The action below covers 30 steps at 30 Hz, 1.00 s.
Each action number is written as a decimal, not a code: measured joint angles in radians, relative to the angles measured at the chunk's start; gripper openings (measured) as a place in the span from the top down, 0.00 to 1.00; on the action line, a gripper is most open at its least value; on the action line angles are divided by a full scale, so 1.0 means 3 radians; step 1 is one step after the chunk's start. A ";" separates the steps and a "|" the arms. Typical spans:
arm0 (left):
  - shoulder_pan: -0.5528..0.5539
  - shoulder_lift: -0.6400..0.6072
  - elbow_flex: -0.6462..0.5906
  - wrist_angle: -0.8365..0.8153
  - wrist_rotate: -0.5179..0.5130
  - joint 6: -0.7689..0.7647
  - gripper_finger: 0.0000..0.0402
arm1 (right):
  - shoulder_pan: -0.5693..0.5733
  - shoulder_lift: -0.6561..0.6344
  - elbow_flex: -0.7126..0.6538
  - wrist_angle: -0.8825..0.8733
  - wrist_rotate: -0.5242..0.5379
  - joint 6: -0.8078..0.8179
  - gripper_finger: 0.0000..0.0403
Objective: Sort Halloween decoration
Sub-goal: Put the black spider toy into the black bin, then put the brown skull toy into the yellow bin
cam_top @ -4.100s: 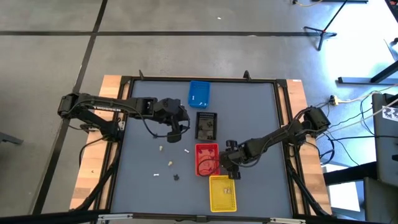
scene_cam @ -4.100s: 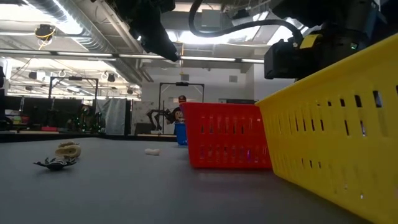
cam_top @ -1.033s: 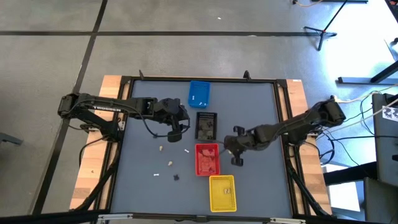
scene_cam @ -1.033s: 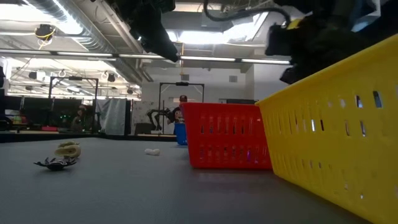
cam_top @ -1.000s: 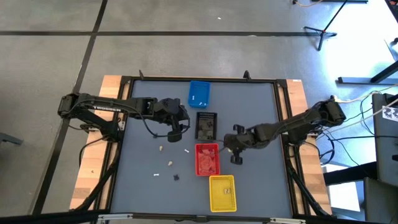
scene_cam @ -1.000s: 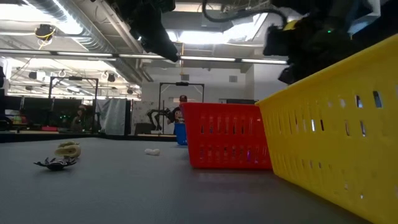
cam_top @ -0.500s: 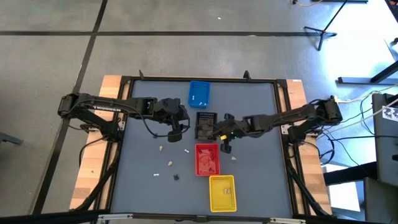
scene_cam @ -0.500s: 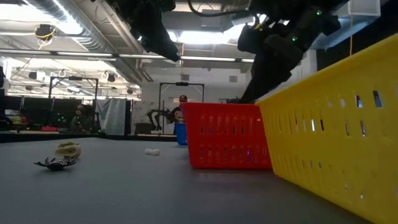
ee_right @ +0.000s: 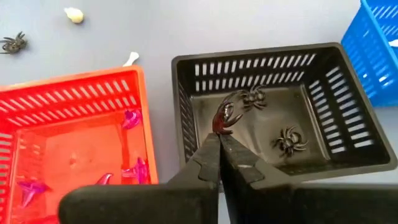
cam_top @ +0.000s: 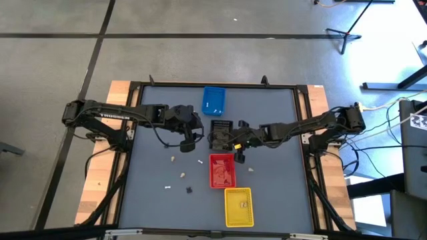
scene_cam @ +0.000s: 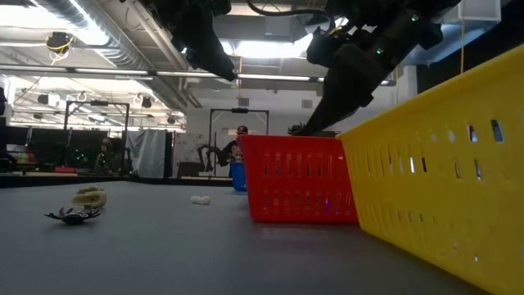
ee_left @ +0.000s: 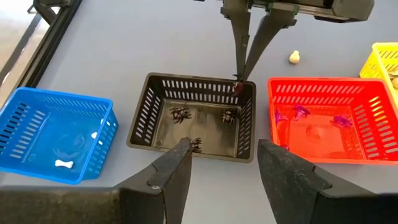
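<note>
Now the right end effector (ee_right: 219, 138) hangs over the black tray (ee_right: 339, 158), pinched tight on a small dark-red claw piece (ee_right: 222, 118) at its fingertips. Spiders (ee_right: 289, 139) already lie on the tray floor. Left end effector (ee_left: 221, 168) waits above the table (cam_top: 153, 133) near the trays, fingers partly open, holding nothing.

Step in hand, as I judge it — drop the piece into the black tray. To do it well:
- keep the tips inside the rim, not over the wall facing the red tray (ee_right: 68, 87)
- come lower before opening, so the light piece doesn't bounce out
- open fully, then lift straight up

Loose pieces — a cream one (ee_right: 73, 15), a spider (ee_right: 12, 43) — remain on the table.
</note>
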 joint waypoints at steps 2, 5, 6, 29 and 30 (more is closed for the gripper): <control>0.0000 0.0000 0.0000 -0.0001 0.0000 -0.0001 0.56 | -0.0001 0.0000 0.0000 0.0002 0.0000 0.0000 0.96; 0.0001 0.0000 0.0000 -0.0004 0.0000 -0.0001 0.56 | 0.0000 0.0000 0.0000 -0.0001 0.0000 0.0001 0.89; 0.0001 0.0000 0.0000 -0.0007 0.0000 -0.0001 0.56 | 0.0000 0.0000 0.0000 0.0000 0.0000 0.0000 0.86; 0.0000 0.0000 0.0000 -0.0063 0.0000 -0.0201 0.56 | 0.0000 0.0000 0.0000 -0.0013 0.0027 0.0001 0.67; 0.0000 0.0000 0.0000 -0.0068 0.0000 -0.0201 0.56 | 0.0000 0.0000 0.0000 -0.0013 0.0027 0.0000 0.67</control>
